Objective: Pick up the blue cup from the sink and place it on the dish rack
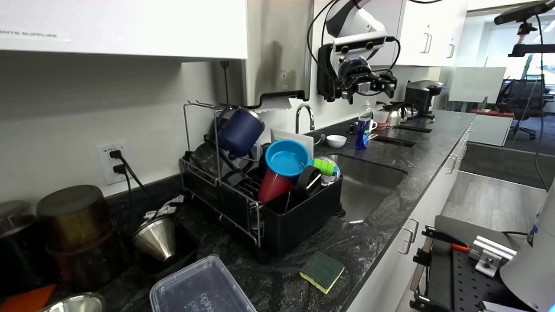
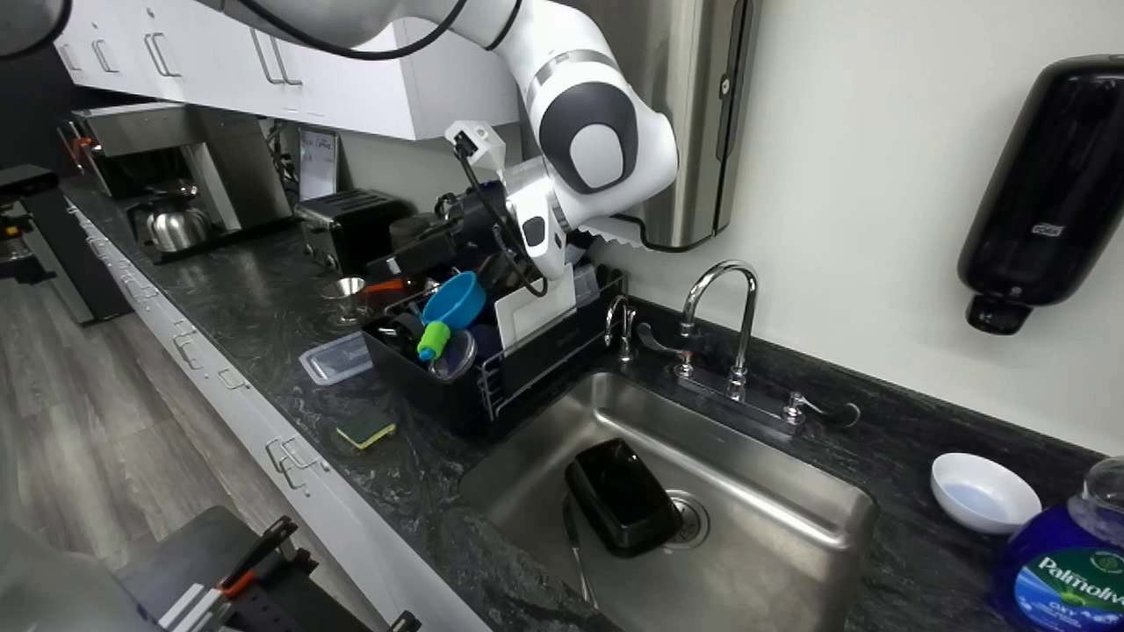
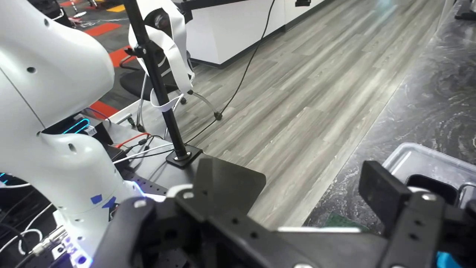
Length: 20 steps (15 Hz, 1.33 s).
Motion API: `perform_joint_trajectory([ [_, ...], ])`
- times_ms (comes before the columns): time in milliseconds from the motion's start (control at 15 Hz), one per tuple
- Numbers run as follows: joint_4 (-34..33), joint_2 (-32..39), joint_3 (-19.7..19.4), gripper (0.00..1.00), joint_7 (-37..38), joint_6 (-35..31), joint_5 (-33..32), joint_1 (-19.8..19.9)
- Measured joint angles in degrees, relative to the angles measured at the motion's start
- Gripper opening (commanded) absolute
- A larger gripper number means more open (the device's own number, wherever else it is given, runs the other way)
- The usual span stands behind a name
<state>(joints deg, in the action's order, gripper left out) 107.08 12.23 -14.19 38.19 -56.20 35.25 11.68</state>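
Observation:
A bright blue cup [image 1: 288, 157] with a green-banded handle sits tilted on top of a red cup [image 1: 275, 185] in the black dish rack [image 1: 303, 219]. The blue cup also shows in an exterior view [image 2: 456, 301], on the rack [image 2: 408, 386] beside the sink. The sink [image 2: 773, 562] holds a black container [image 2: 622, 497] and a thin utensil [image 2: 575, 549]; no blue cup shows in it. My gripper [image 1: 368, 90] is raised high above the counter, apart from the cup. In the wrist view my gripper [image 3: 293, 178] is open, with nothing between its fingers.
A navy mug [image 1: 241, 131] hangs on the rack's upper level. A sponge [image 1: 322, 271] and a clear plastic lid [image 1: 203, 288] lie on the counter. A faucet [image 2: 746, 325], a white bowl [image 2: 983, 493] and a soap bottle [image 2: 1067, 562] stand around the sink. Cabinets [image 1: 121, 26] overhang.

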Motion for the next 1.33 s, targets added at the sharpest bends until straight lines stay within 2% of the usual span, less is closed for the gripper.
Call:
perform_joint_trajectory([
  [667, -2.3, 0.8, -0.5, 1.00, -11.4, 2.8, -1.2, 0.1],
  [1333, -2.3, -2.4, -0.5, 1.00, -24.7, 1.7, -12.8, 0.0],
])
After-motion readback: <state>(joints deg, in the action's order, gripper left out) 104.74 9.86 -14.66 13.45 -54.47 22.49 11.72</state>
